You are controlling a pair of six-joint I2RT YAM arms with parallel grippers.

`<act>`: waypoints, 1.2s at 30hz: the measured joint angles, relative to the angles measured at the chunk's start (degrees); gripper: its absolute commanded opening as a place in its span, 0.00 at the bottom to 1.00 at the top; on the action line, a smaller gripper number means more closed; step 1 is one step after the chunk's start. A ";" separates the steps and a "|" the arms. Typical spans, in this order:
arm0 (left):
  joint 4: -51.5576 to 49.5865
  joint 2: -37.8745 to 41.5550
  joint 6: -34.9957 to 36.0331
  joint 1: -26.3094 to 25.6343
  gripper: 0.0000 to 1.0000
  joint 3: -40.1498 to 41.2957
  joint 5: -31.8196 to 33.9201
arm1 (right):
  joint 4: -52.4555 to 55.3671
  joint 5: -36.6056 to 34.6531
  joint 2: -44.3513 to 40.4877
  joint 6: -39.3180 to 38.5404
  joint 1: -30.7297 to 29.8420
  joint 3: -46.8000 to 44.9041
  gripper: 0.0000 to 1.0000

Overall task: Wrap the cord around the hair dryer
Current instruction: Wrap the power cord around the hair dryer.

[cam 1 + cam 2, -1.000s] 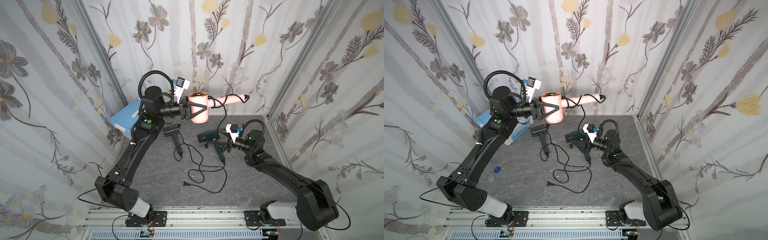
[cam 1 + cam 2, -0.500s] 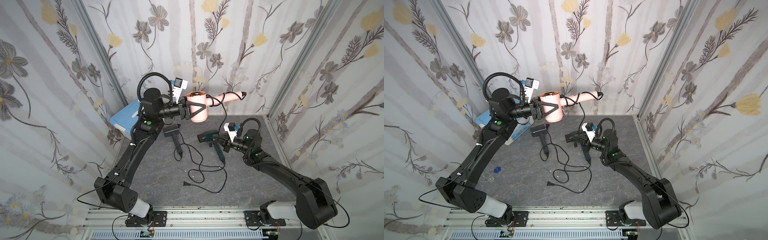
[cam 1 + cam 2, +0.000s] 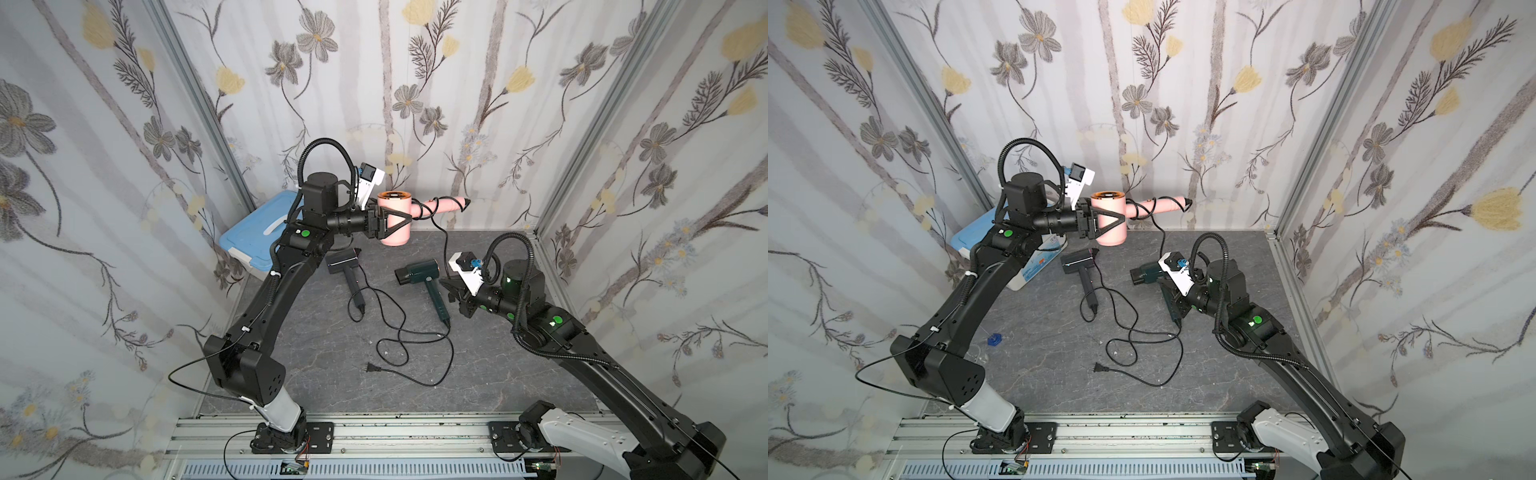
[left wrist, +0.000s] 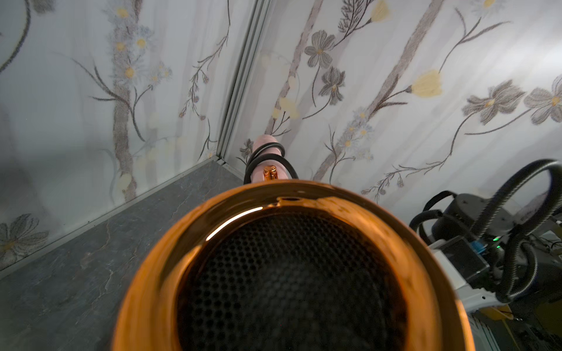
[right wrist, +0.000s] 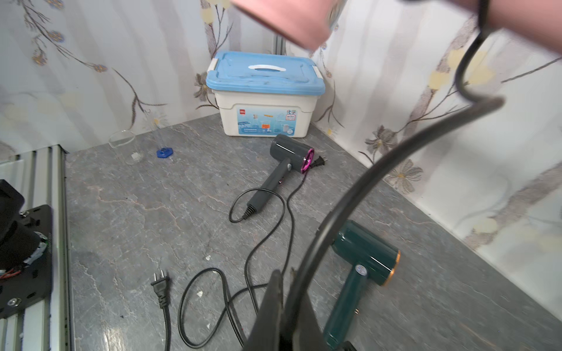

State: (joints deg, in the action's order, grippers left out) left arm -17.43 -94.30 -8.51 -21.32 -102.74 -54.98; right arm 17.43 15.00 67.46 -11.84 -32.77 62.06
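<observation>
The right fingers [image 5: 270,304], wide open a moment ago, are now pinching shut on the black cord [image 5: 365,173], so the slack is being taken in hand and another turn around the handle looks ready to begin. The left fingers [image 3: 397,212] are clamping the barrel of the pink hair dryer [image 3: 395,239], holding it aloft just beside the blue-lidded box [image 3: 253,237]. Its handle [image 3: 446,205] is pointing away from the box and is already carrying a few cord loops.
</observation>
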 measured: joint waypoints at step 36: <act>-1.99 7.52 9.29 -12.55 0.00 12.13 -14.80 | 19.10 27.36 27.52 -22.77 20.68 30.25 0.00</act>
State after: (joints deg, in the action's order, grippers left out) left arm -19.42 -86.78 0.78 -33.87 -90.61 -69.78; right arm 36.53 42.37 94.98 -34.61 -12.10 92.31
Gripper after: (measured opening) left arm 0.753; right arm 0.078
